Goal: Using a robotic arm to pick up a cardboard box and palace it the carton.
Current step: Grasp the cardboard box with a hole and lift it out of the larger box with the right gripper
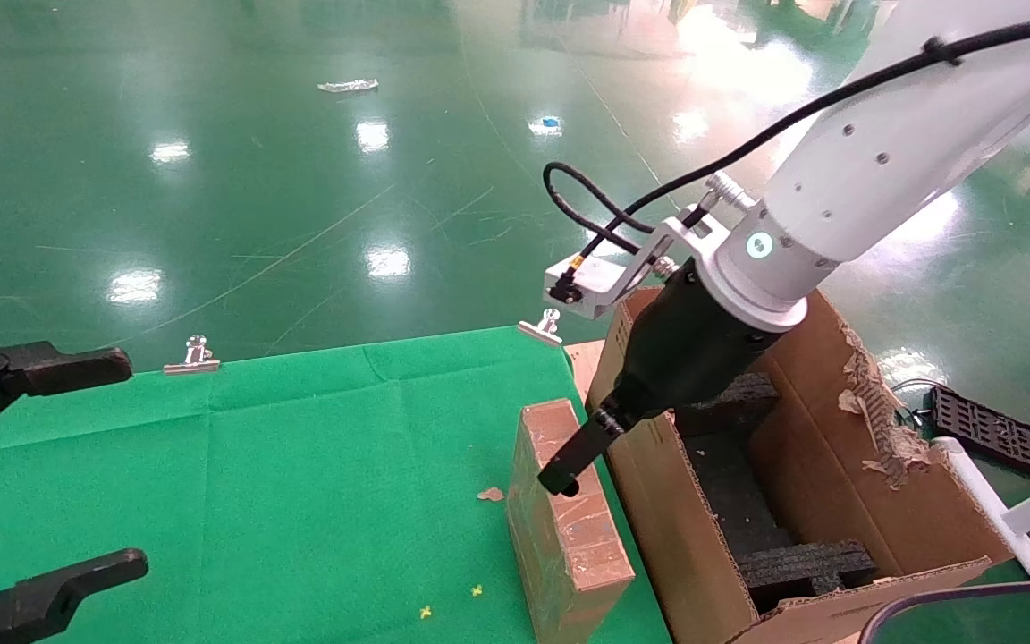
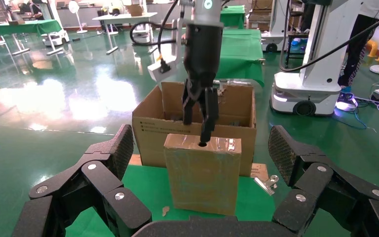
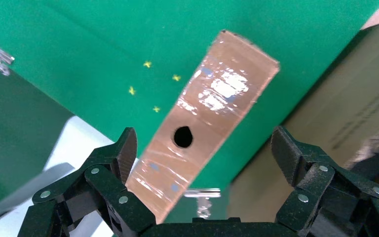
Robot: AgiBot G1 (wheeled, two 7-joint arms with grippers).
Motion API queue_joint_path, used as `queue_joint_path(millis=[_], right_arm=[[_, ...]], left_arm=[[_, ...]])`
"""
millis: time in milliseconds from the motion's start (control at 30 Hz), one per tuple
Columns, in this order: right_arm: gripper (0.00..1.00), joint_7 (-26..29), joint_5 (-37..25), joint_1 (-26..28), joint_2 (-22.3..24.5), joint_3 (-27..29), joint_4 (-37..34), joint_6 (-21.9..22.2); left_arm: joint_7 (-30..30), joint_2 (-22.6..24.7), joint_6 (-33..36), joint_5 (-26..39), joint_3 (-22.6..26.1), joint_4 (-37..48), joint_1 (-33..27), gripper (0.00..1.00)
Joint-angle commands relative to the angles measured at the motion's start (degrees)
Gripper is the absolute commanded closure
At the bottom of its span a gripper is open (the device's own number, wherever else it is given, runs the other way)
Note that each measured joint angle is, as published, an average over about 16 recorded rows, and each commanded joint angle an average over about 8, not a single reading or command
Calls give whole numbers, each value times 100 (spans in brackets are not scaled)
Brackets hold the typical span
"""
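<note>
1. The cardboard box stood on edge on the green table cloth, not yet lifted. It sat just beside the carton, at about 9 o'clock from it in the head view. Nothing of the placing had been done.

2. The right gripper, on the white robotic arm, hovered just over the box's upper edge with its black fingers spread to either side of that taped edge and gripping nothing. Whether a fingertip touched the tape could not be told.

3. The left gripper waited at 9 o'clock of the head view, well above the cloth, its jaws spread wide and empty.

4. What remained, by the look of it, was closing on the box, the lift, the short carry toward 3 o'clock and the release inside the carton.

5. The box was flat, rectangular brown board wrapped in glossy clear tape that caught the light, with a small round hole in its narrow face.

6. The carton was coarse corrugated board with torn, ragged flap edges and small black print on its side. Matt black foam blocks lay within.

7. Metal binder clips pinned the cloth's far edge.
</note>
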Motion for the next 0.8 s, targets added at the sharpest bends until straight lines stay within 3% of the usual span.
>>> queue_joint_path(millis=[33,167,200,267,400,433,500,667,733,800], right_arm=[[0,234,27,-67,-34,-35,-137,23],[0,389,20,-239,-144,-114,-292,59],[6,413,13,-272,-171,-130,-317,67],[23,442,-15,-319,-222,-160,-344,83],[73,505,-105,-360,-303,-214,-331,108],[86,523,-127,-365,-315,-225,-317,115],[98,565,-172,-372,-334,-247,-280,130],[100,671,-266,-395,-349,-290,-161,186],[100,712,-302,-410,-348,-308,-114,210],[100,750,-335,-427,-345,-326,-72,231]], left_arm=[[0,0,0,0,1,0,0,0],[1,-1,-1,-1,2,0,0,0],[1,-1,-1,-1,2,0,0,0],[1,-1,-1,-2,2,0,-1,0],[2,-1,-1,-2,3,0,-1,6],[2,-1,-2,-2,4,0,-1,13],[2,-2,-2,-3,4,0,-1,31],[3,-2,-2,-4,5,0,-1,86],[3,-2,-3,-4,6,0,-1,96],[3,-3,-3,-4,6,0,-1,100]])
